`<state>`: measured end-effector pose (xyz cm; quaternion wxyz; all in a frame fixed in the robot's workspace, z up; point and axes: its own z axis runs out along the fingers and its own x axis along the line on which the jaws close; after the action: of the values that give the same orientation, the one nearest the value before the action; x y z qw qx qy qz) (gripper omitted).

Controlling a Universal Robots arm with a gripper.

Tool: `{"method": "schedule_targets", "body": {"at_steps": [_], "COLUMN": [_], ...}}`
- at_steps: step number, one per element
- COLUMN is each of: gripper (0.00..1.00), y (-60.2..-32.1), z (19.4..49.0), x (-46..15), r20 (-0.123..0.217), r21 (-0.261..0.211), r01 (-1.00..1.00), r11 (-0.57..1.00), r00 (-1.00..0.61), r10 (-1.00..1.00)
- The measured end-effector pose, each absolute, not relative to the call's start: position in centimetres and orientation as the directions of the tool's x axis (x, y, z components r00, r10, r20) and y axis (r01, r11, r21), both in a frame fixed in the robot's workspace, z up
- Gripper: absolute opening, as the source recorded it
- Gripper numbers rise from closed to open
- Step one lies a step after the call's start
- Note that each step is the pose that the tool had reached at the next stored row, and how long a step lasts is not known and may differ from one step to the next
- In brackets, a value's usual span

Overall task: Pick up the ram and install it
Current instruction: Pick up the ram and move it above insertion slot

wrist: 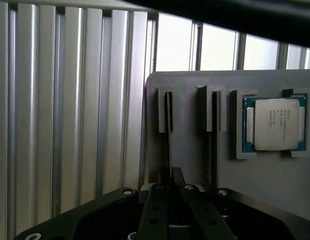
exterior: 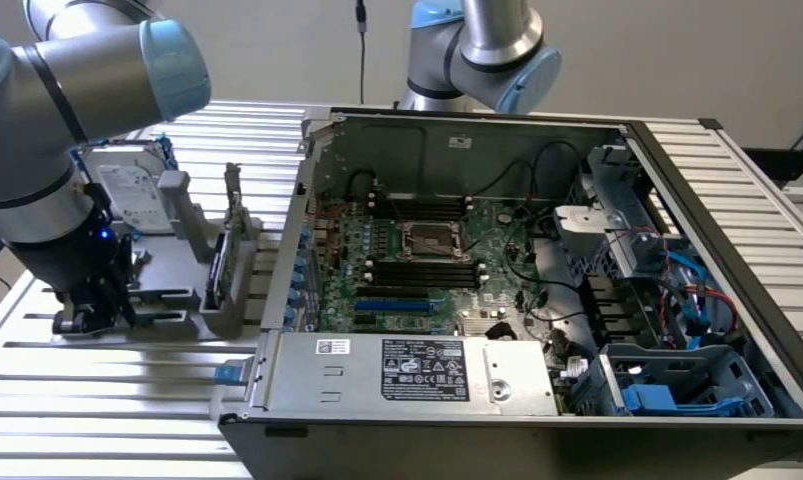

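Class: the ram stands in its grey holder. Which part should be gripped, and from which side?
Grip the ram by its exposed long edge, pinching across its two flat faces, coming straight down from above. It stands on edge in a narrow slot of the grey holder, so likely only that thin edge is free.

Exterior view: raised and set back, facing obliquely down over the open computer case (exterior: 455, 140) and the slatted counter (exterior: 108, 390), with the grey holder (exterior: 181, 262) at the exterior view's left. Wrist view: close in, sighting along the gripper (wrist: 171, 172) onto the holder (wrist: 190, 155), with the ram (wrist: 168, 120) edge-on in its slot. Shared: holder, counter (wrist: 70, 100) slats, gripper (exterior: 88, 312).
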<state>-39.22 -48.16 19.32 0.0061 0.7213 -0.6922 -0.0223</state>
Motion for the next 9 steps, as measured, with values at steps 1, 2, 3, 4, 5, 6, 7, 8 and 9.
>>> {"method": "schedule_targets", "body": {"at_steps": [1,2,3,4,5,6,7,8,9], "gripper": [0.14,0.14,0.14,0.14,0.14,0.14,0.14,0.14,0.14], "y": [-48.16,-48.16,-48.16,-48.16,-48.16,-48.15,-48.16,-48.16,-48.16], "z": [19.32,19.33,19.34,19.36,19.41,19.46,19.56,19.68,19.81], "x": [-39.21,-39.22,-39.21,-39.21,-39.21,-39.21,-39.21,-39.21,-39.21], "r20": [-0.024,-0.024,-0.024,-0.024,-0.024,-0.024,-0.024,-0.024,-0.024], "r21": [0.04,0.041,0.042,0.043,0.044,0.045,0.046,0.046,0.046], "r01": [-0.999,-0.999,-0.999,-0.999,-0.999,-0.999,-0.999,-0.999,-0.999], "r11": [-0.036,-0.031,-0.026,-0.022,-0.02,-0.019,-0.018,-0.018,-0.017], "r00": [0.035,0.03,0.025,0.021,0.019,0.018,0.017,0.016,0.016], "r10": [-0.999,-0.999,-0.999,-0.999,-1.0,-1.0,-1.0,-1.0,-1.0]}}
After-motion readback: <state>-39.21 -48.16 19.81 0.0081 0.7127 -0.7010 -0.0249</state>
